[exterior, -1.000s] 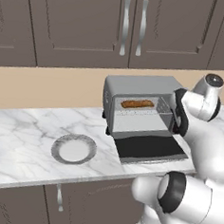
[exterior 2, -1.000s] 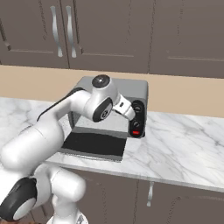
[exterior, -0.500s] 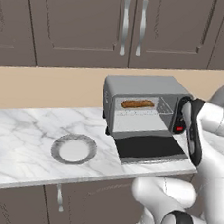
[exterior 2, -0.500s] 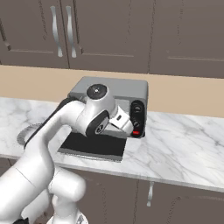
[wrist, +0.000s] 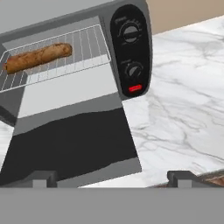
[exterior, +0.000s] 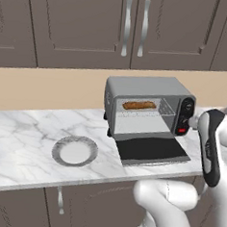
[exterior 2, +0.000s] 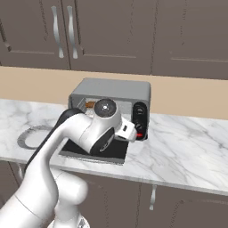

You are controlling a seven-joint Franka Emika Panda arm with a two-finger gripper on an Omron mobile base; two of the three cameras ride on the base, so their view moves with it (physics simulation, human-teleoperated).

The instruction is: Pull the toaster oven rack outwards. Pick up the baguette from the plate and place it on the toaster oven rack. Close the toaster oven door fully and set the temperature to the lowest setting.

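The toaster oven [exterior: 146, 89] stands on the marble counter with its toaster oven door [exterior: 153, 148] dropped flat and open. The baguette [wrist: 37, 57] lies on the toaster oven rack [wrist: 87, 43] inside the cavity. Left of the oven sits the plate [exterior: 59, 152], with nothing on it. My gripper [wrist: 113, 178] hovers in front of the door's right corner and faces the black panel, where two knobs [wrist: 130, 33] sit above a red button [wrist: 135, 88]. Its fingers stand wide open with nothing between them. From the right base, the hand [exterior 2: 126, 131] hangs just left of the panel [exterior 2: 140, 121].
Dark wall cabinets [exterior: 127, 25] hang above a tan backsplash. The marble counter [exterior 2: 187, 142] runs on to the right of the oven. My white arm [exterior 2: 67, 138] crosses the oven's front and hides part of the door in the right base view.
The hand has drawn back from the oven's front and dropped lower, toward the counter's edge at the right. The jaws stayed open; baguette, rack and door have not moved.
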